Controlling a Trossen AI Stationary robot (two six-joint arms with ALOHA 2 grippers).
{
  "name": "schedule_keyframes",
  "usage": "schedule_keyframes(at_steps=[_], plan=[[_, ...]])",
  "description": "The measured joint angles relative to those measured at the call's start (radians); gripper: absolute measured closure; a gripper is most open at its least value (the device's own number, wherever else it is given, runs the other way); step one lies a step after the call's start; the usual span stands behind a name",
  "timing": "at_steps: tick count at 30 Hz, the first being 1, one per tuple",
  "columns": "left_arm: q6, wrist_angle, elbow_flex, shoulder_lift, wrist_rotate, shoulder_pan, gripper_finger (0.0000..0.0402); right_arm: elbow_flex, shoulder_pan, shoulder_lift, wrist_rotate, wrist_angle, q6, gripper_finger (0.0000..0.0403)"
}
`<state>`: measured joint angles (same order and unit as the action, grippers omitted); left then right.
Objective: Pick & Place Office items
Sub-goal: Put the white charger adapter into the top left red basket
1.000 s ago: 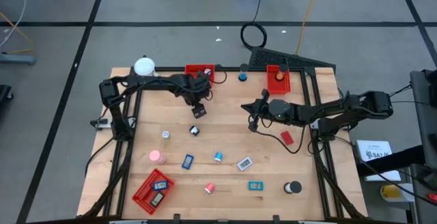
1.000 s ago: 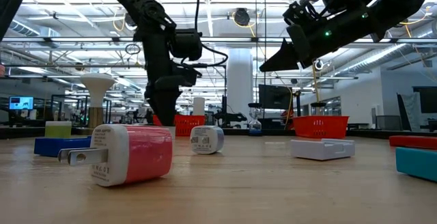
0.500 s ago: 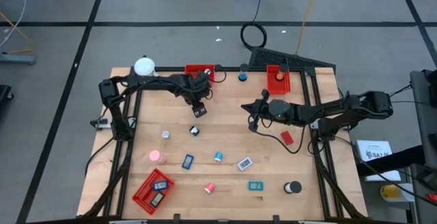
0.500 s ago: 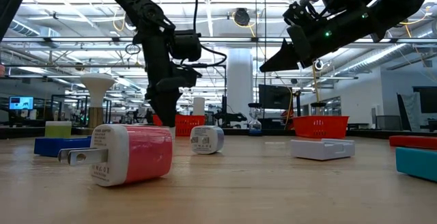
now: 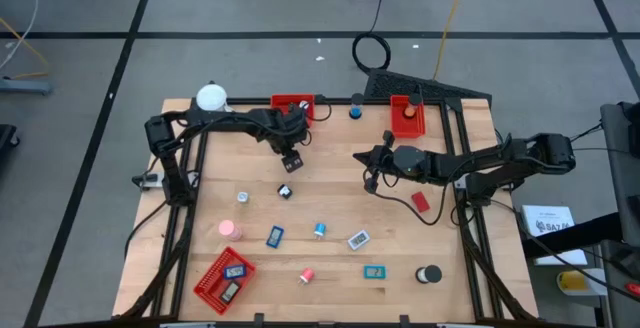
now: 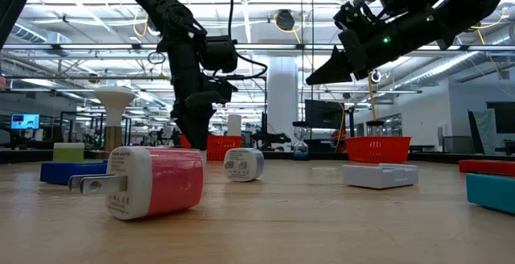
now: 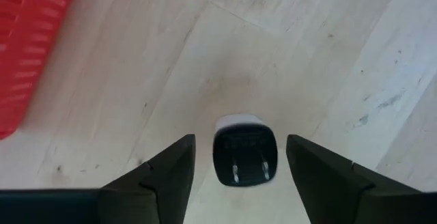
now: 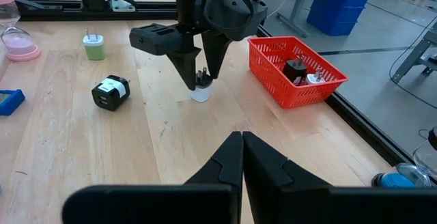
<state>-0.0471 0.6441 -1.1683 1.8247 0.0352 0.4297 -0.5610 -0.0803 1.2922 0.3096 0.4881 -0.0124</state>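
A small black-and-white charger plug (image 7: 244, 149) stands on its white end on the wooden table, prongs up, near the far red tray (image 5: 293, 104). My left gripper (image 7: 240, 140) points down over it, open. One finger stands on each side of the plug, with a gap on both sides. The right wrist view shows the same plug (image 8: 200, 89) between those fingers. My right gripper (image 5: 366, 168) hangs shut above the table's middle, nothing in it. Other office items lie scattered nearer: a black plug (image 5: 284, 192), a pink piece (image 5: 229, 230), a blue-and-white plug (image 5: 319, 230) and a red piece (image 5: 419, 201).
A second red tray (image 5: 407, 116) stands at the far right and a third (image 5: 223, 280), holding flat pieces, at the near left. A white ball (image 5: 211, 97) on a stand sits at the far left corner. Bare wood lies between the two grippers.
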Motion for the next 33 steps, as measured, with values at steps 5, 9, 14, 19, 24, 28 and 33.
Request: schedule_keyframes(at_steps=[5, 9, 14, 19, 24, 28, 33], plan=[[0.0, -0.003, 0.001, 0.026, 0.005, 0.002, 0.0182, 0.0, 0.0, 0.0, 0.0, 0.0, 0.0, 0.0399], [-0.011, -0.012, 0.0, 0.023, -0.006, 0.006, 0.021, 0.0, 0.0, 0.0, 0.0, 0.0, 0.0, 0.0399], [-0.007, 0.002, 0.0, 0.023, -0.002, 0.011, 0.026, 0.0, 0.0, 0.0, 0.001, 0.001, -0.003, 0.0399], [0.006, 0.081, -0.065, 0.011, -0.016, 0.036, 0.0267, 0.0, 0.0, 0.0, 0.001, 0.001, -0.003, 0.0399], [0.011, 0.15, -0.226, -0.01, -0.088, 0.118, 0.0261, 0.0, 0.004, 0.0, 0.001, 0.006, -0.003, 0.0399], [0.045, 0.155, -0.313, -0.009, -0.106, 0.206, 0.0261, 0.0, 0.007, 0.0, 0.0, 0.009, -0.003, 0.0399], [0.163, 0.155, -0.304, -0.004, -0.086, 0.283, 0.0263, 0.0, 0.01, 0.0, 0.0, 0.009, -0.01, 0.0399]])
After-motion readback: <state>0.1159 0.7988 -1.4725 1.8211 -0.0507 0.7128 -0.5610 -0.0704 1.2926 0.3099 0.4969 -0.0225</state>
